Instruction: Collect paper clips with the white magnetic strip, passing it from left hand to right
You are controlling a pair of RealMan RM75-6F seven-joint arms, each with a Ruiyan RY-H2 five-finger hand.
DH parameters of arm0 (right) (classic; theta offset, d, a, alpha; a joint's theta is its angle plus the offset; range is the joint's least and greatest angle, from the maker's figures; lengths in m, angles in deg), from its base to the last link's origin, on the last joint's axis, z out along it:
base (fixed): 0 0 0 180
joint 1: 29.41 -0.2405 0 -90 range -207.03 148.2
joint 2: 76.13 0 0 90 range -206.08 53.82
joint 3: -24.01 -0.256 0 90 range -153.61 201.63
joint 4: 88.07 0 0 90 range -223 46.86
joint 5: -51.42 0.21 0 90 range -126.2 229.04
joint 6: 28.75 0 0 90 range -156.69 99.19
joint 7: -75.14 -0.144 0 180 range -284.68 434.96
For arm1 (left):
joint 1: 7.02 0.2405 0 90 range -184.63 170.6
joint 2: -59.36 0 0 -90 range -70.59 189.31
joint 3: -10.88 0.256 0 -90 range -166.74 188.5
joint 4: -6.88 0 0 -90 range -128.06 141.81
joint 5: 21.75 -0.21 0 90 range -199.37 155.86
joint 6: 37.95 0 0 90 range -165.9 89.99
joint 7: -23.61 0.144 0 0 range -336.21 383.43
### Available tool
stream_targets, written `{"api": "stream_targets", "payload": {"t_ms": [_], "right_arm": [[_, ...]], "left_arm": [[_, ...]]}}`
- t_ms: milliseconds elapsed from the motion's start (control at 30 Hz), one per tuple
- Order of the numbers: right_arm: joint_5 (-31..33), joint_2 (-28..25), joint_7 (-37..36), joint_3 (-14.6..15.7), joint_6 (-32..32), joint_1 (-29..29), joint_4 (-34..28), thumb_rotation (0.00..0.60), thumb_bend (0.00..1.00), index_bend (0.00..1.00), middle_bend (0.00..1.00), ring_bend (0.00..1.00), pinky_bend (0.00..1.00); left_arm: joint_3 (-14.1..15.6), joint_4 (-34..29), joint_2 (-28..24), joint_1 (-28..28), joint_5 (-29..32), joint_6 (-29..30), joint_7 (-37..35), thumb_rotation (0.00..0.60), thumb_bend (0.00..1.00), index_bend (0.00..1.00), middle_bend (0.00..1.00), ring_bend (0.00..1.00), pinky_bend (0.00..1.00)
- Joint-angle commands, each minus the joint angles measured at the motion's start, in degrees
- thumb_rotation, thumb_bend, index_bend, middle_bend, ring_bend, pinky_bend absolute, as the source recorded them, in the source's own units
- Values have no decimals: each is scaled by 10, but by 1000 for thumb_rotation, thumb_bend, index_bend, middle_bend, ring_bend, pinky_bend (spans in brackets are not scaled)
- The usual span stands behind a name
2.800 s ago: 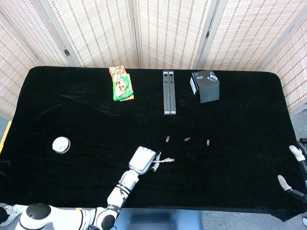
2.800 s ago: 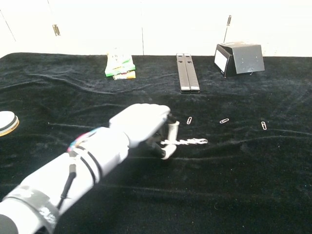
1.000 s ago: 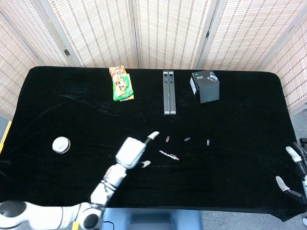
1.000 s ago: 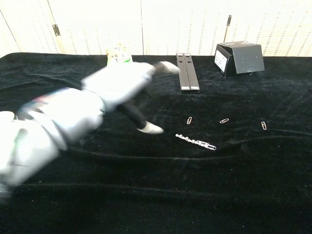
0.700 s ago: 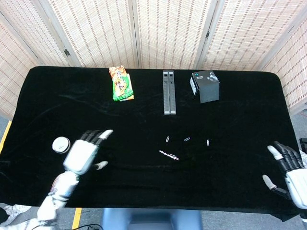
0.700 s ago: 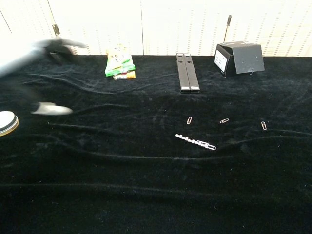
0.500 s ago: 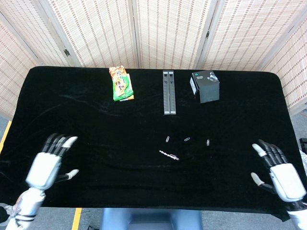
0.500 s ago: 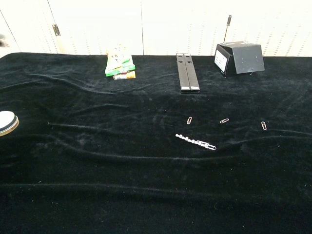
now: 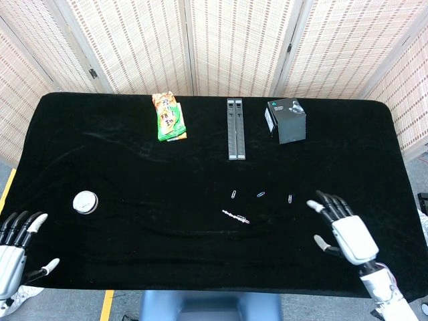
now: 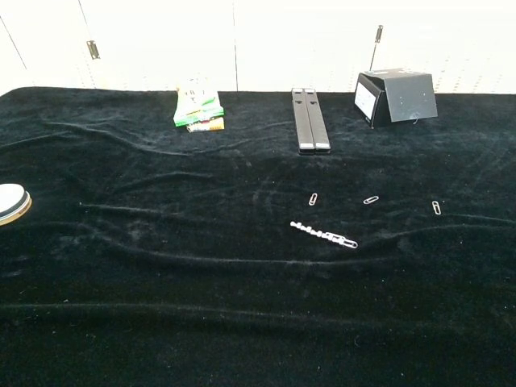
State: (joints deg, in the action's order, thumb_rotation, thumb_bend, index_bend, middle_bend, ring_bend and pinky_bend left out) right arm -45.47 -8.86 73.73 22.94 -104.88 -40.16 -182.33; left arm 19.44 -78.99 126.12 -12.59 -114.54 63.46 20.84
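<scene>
Paper clips: three lie loose in a row (image 9: 233, 194) (image 9: 261, 194) (image 9: 290, 198) on the black table (image 9: 134, 174), well to the right of the left hand (image 9: 12, 251), which hangs off the table's near left corner with fingers spread wide and holding nothing. Just below the row lies a chain of linked clips (image 9: 236, 216), with the round white disc (image 9: 85, 201) far off to its left, nearer the left hand. Right hand (image 9: 348, 235) hovers past the rightmost clip, fingers apart and holding nothing, near the clips but touching none.

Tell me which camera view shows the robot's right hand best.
The head view: the right hand shows whole there, fingers spread and holding nothing, over the black table's near right part. The chest view shows nothing of it.
</scene>
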Motion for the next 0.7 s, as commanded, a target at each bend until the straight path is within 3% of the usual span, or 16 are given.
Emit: {"api": "stream_targets", "payload": {"t_ms": [33,233,500,700], "right_arm": [[27,11,85,-17,61,-42,-38,600,341,286,0,0,66],[101,84,198,-45,92,-65,-50,600,341,391,0,0,65],[170,243,346,-66,56,-78,-14,600,341,422,4,1,63],[206,326,407,-86,39,-94,20,600,341,426,14,7,63]], "left_arm": [[-14,5,-5,-2,18,-34,-19,600,166,90,146,74,0],[-21,10,-17,-5,7,-50,-64,600,168,129,157,80,0],[-24,32,-45,-13,-12,-74,-161,600,169,143,180,82,0],[-24,50,-58,-17,-24,-84,-215,600,168,147,187,87,0]]}}
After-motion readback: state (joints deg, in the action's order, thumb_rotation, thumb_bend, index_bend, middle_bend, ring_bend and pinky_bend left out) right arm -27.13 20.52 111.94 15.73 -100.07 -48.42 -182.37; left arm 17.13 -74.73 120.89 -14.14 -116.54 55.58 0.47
